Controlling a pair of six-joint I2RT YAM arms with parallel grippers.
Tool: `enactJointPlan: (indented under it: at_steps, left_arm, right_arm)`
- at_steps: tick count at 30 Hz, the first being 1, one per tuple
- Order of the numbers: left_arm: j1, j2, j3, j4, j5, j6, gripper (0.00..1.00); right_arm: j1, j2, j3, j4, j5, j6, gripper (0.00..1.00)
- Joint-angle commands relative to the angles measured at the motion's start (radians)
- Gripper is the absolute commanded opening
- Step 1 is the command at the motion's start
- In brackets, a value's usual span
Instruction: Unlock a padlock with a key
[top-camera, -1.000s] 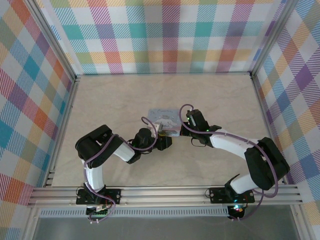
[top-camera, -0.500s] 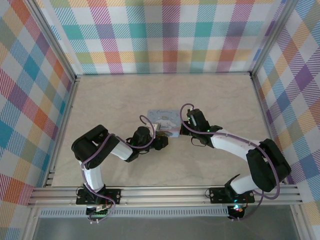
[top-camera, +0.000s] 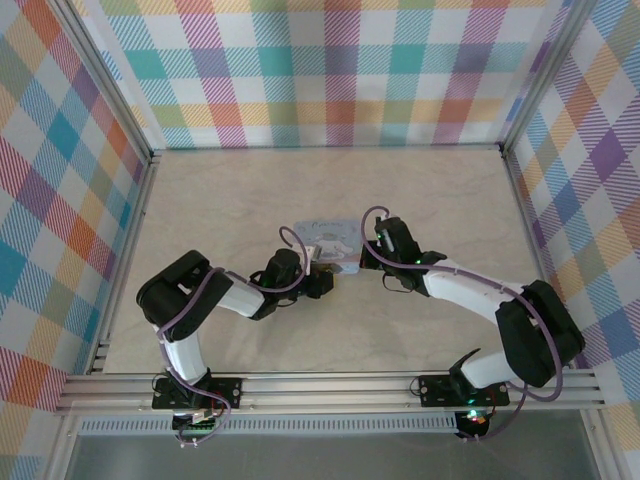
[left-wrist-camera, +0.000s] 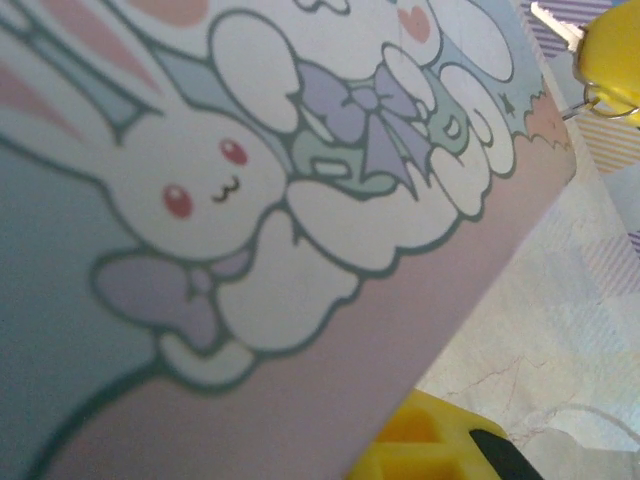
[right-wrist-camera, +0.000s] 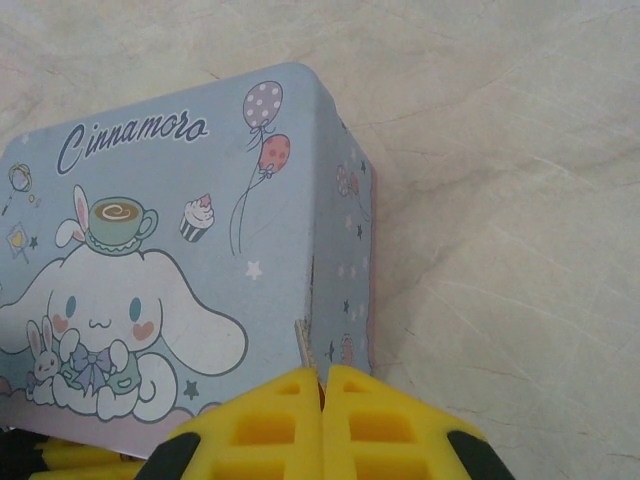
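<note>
Tin (right-wrist-camera: 180, 250) lies lid-up, right gripper (right-wrist-camera: 322, 375) clamped closed on something small at its near edge, left gripper (top-camera: 326, 268) closed on its near-left corner, padlock too small to confirm.

One word is showing legibly: "Cinnamoro" (right-wrist-camera: 132, 137), written in dark, slanted, handwriting-style letters with a large capital C. It is standing on the lid of the pale blue tin (right-wrist-camera: 285, 230). In the right wrist view it is running along the lid's upper left part, above the white cartoon figure (right-wrist-camera: 100, 310) in a teacup hat and just left of two drawn balloons (right-wrist-camera: 265, 125).
</note>
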Motion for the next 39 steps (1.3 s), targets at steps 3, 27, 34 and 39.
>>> enactJointPlan:
  at_steps: [3, 27, 34, 39]
  left_arm:
    - [0.013, -0.091, 0.097, -0.231, 0.048, 0.022, 0.05]
    - [0.047, -0.041, 0.366, -0.655, 0.207, -0.117, 0.02]
    - [0.047, -0.038, 0.344, -0.586, 0.186, -0.215, 0.01]
    - [0.047, -0.032, 0.347, -0.557, 0.204, -0.259, 0.01]
  right_arm:
    - [-0.004, -0.051, -0.015, -0.001, -0.003, -0.004, 0.0]
    - [-0.173, -0.535, -0.243, -0.143, -0.21, -0.054, 0.0]
    - [-0.192, -0.705, -0.254, -0.176, -0.383, -0.05, 0.0]
    - [-0.193, -0.764, -0.213, -0.219, -0.469, -0.035, 0.0]
